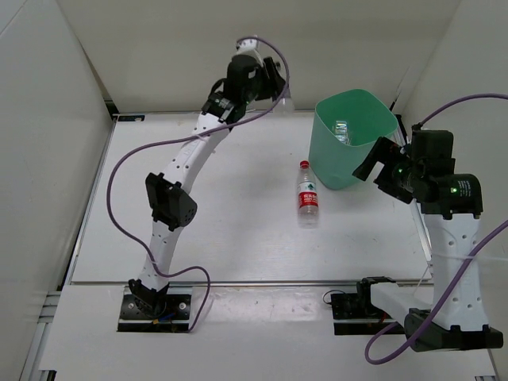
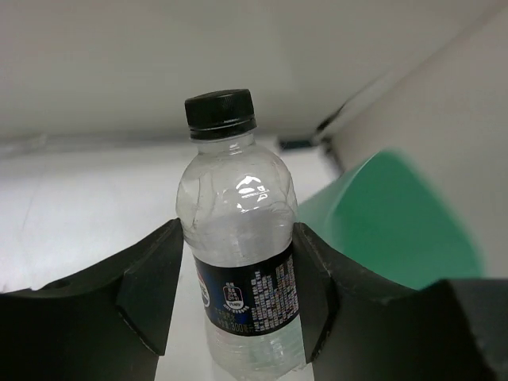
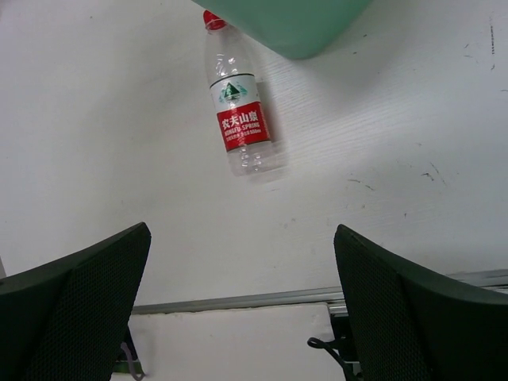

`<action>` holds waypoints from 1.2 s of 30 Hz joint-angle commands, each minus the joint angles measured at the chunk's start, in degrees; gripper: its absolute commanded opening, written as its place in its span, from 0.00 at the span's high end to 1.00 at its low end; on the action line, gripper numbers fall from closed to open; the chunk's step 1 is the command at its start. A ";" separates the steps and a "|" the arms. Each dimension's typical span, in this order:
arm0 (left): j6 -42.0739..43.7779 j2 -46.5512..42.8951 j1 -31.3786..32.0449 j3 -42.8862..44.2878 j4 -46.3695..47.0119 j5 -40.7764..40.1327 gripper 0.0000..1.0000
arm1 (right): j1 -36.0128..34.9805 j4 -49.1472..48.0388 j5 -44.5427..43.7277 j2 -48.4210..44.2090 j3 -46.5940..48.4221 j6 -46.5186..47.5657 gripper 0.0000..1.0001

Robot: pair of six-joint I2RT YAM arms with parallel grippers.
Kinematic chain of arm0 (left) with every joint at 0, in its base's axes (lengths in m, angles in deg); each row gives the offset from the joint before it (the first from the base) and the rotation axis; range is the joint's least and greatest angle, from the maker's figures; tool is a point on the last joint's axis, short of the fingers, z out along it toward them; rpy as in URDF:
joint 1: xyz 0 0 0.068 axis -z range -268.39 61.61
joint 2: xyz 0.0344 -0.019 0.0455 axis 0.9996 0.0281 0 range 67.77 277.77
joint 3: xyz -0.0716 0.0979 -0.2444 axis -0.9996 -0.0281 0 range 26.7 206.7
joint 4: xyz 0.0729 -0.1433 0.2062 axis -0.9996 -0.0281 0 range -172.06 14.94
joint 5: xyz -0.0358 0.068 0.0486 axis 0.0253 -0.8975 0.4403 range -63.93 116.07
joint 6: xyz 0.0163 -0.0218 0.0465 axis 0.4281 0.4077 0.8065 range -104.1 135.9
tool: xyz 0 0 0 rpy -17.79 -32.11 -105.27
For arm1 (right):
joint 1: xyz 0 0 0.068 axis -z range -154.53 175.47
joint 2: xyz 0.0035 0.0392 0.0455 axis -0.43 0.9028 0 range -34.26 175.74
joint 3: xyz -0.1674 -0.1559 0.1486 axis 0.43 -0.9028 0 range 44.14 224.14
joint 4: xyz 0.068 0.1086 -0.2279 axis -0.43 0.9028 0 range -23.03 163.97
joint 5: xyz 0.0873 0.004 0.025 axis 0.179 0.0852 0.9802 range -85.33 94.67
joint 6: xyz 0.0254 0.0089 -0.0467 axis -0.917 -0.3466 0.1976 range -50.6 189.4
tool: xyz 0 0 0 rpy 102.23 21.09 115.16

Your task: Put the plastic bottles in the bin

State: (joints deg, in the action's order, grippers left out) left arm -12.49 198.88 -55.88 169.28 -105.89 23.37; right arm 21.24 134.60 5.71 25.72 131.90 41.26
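My left gripper [image 2: 238, 295] is shut on a short clear bottle with a black cap and dark label [image 2: 238, 238], held upright at the back of the table. In the top view this gripper [image 1: 274, 86] is left of the mint-green bin [image 1: 337, 168]. A clear bottle [image 1: 342, 129] lies inside the bin. A red-capped bottle with a red-white label [image 1: 307, 194] lies on the table just left of the bin's base, also in the right wrist view [image 3: 238, 119]. My right gripper [image 3: 242, 302] stands open and empty, beside the bin's right wall [image 1: 373, 163].
White walls close in the table at the back and both sides. A metal strip [image 3: 238, 300] runs along the table's near edge. Purple cables [image 1: 127, 167] loop off both arms. The green bin wall [image 2: 389, 222] is close on the right of the held bottle.
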 commanded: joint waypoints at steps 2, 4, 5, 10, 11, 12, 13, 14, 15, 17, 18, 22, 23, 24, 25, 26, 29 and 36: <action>-4.48 -2.96 -1.14 2.96 9.89 1.99 0.89 | 0.27 0.47 -2.09 -0.22 -0.40 -0.25 0.00; -5.01 -2.36 -0.27 4.97 14.47 3.66 0.89 | 0.27 0.48 -2.09 -0.22 -0.40 -0.25 0.00; -5.02 -1.83 -0.26 5.94 15.79 3.67 0.88 | 0.27 1.18 -2.09 -0.22 0.29 -0.25 0.00; -7.47 -0.60 2.12 5.07 24.32 2.96 0.88 | 0.80 4.34 -3.76 1.00 6.35 0.37 0.00; -7.48 -0.07 3.42 5.59 25.72 2.96 0.86 | 0.80 5.04 -3.76 1.01 8.10 0.37 0.00; -8.00 0.46 3.96 6.21 26.69 2.27 0.86 | 0.80 6.44 -3.76 1.88 9.78 1.15 0.00; -8.01 0.46 4.57 6.22 28.26 2.26 0.85 | 0.80 6.98 -4.28 2.41 12.40 1.16 0.00; -8.70 0.46 5.62 5.52 30.02 2.26 0.83 | 0.80 6.98 -4.29 2.42 13.12 1.16 0.00; -8.71 1.16 6.15 4.73 33.43 2.26 0.82 | 0.80 7.50 -4.90 2.42 13.13 1.85 0.00; -10.19 2.30 7.30 4.72 34.17 1.47 0.80 | 0.80 7.51 -5.52 1.89 13.66 1.86 0.00; -10.20 2.83 8.26 5.24 34.95 1.47 0.79 | 0.80 7.51 -6.30 1.37 13.66 2.38 0.00; -10.99 4.94 10.20 4.11 34.96 2.00 0.76 | 0.80 8.04 -7.45 0.66 12.43 2.39 0.00; -10.99 4.95 10.99 4.11 34.96 2.00 0.76 | 0.80 7.52 -7.45 0.66 12.43 3.00 0.00; -10.99 5.73 10.99 4.11 34.96 2.52 0.73 | 0.80 7.51 -7.45 0.66 12.43 3.79 0.00; -10.99 6.26 10.99 4.11 34.96 3.05 0.72 | 0.80 6.73 -7.98 0.66 12.43 3.80 0.00; -10.99 6.26 10.99 4.11 34.96 3.05 0.69 | 0.80 6.72 -7.98 1.96 13.39 3.80 0.00; -10.99 6.26 10.99 3.58 34.96 3.05 0.28 | 0.80 5.94 -6.24 3.20 14.54 3.80 0.00; -2.05 -7.95 10.99 -9.14 29.97 -1.33 0.00 | 0.80 4.70 -4.38 6.45 15.15 3.80 0.00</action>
State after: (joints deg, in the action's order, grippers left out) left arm -20.46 202.44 -44.84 164.52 -73.82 25.01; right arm 21.74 141.77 0.16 31.45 144.67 43.95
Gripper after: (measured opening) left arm 0.998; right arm 0.998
